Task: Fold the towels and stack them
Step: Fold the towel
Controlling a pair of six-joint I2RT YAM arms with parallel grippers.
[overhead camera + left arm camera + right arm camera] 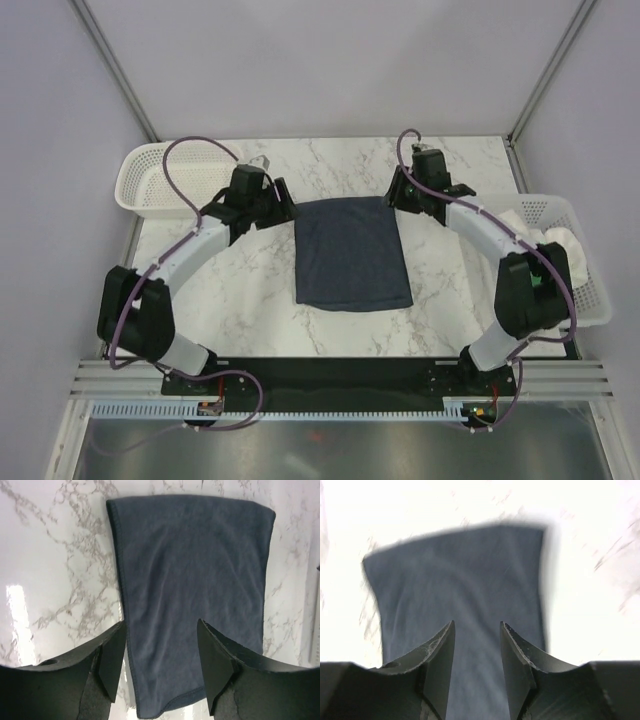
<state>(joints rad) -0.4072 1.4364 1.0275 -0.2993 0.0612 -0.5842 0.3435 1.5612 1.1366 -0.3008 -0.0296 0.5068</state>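
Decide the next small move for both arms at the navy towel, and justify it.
Probably lower the left gripper and right gripper, both open, onto the far corners of the navy towel and pinch: it lies flat and unheld, one gripper near each corner.

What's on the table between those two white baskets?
Top view: a dark navy towel lies flat on the marble table between them, flanked by the left arm and right arm.

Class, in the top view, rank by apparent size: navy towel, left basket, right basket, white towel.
1. navy towel.
2. left basket and right basket: similar, both partly hidden, so unranked.
3. white towel, mostly hidden in the right basket.
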